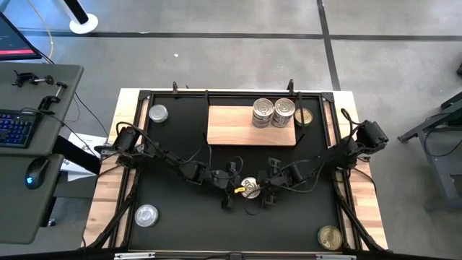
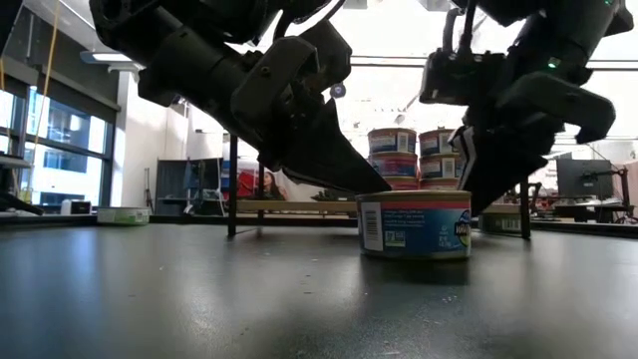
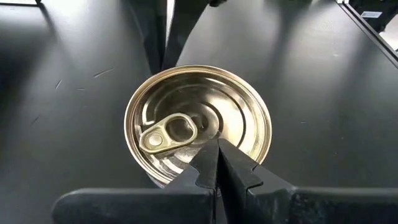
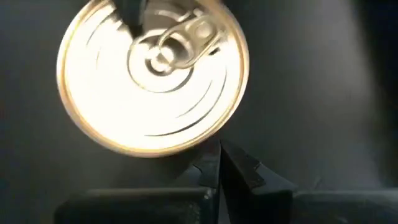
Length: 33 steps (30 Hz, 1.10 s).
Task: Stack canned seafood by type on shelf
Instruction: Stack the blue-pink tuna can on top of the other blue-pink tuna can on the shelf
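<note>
A short tin (image 1: pixel 250 188) with a blue label (image 2: pixel 414 224) and a pull-tab lid (image 3: pixel 198 121) stands upright on the black mat, between my two grippers. My left gripper (image 3: pixel 217 149) is shut, its tips over the lid. My right gripper (image 4: pixel 219 149) is shut too, its tips just outside the tin's rim (image 4: pixel 186 140). On the wooden shelf (image 1: pixel 231 126) two stacks of tins (image 1: pixel 263 112) (image 1: pixel 284 112) stand side by side, with a gold-lidded tin (image 1: pixel 303 117) on the mat just right of the shelf. My left gripper has its shut fingertips (image 3: pixel 208 155) on the tin's lid, just inside the rim and beside the pull tab (image 3: pixel 168 132). The fingers slant down from the table's left side (image 2: pixel 369 179). The tin stands flat on the mat. My right gripper slants down at the tin's right side (image 2: pixel 477 199); whether it touches the rim, I cannot tell.
Loose tins stand on the mat at the far left (image 1: pixel 157 113), near left (image 1: pixel 146 215) and near right (image 1: pixel 330 237). The shelf has bare wood on its left half. A desk with keyboard and mouse (image 1: pixel 29 173) stands left of the table.
</note>
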Each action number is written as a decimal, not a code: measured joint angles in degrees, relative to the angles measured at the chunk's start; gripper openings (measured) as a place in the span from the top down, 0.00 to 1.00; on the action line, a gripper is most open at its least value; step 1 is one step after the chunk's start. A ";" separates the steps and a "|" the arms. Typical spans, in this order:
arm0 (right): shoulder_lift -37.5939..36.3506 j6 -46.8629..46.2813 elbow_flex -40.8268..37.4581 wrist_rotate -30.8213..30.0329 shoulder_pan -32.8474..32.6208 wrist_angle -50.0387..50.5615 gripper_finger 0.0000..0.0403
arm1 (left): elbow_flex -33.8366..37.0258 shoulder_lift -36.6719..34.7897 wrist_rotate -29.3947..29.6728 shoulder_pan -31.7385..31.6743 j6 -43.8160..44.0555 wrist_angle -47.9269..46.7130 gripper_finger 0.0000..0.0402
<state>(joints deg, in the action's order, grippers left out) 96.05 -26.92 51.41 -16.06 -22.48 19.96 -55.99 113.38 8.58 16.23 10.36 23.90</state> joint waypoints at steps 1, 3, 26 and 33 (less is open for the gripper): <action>-0.02 0.05 0.28 0.07 0.00 0.05 1.00 | 0.00 0.00 0.05 0.00 0.01 -0.02 1.00; -0.05 0.87 0.95 1.51 0.00 0.11 1.00 | 0.00 -0.04 0.23 0.00 -0.01 -0.21 1.00; -0.13 13.49 14.88 2.59 -1.35 5.36 1.00 | 0.15 -11.73 3.30 0.00 -4.54 -30.93 1.00; -0.15 11.90 20.02 3.82 0.82 5.34 0.98 | 2.14 -19.36 9.90 1.79 1.74 -41.75 1.00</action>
<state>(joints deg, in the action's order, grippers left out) 95.90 -15.02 71.43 -12.24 -21.66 25.30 -53.85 94.02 18.48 18.02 12.10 -17.85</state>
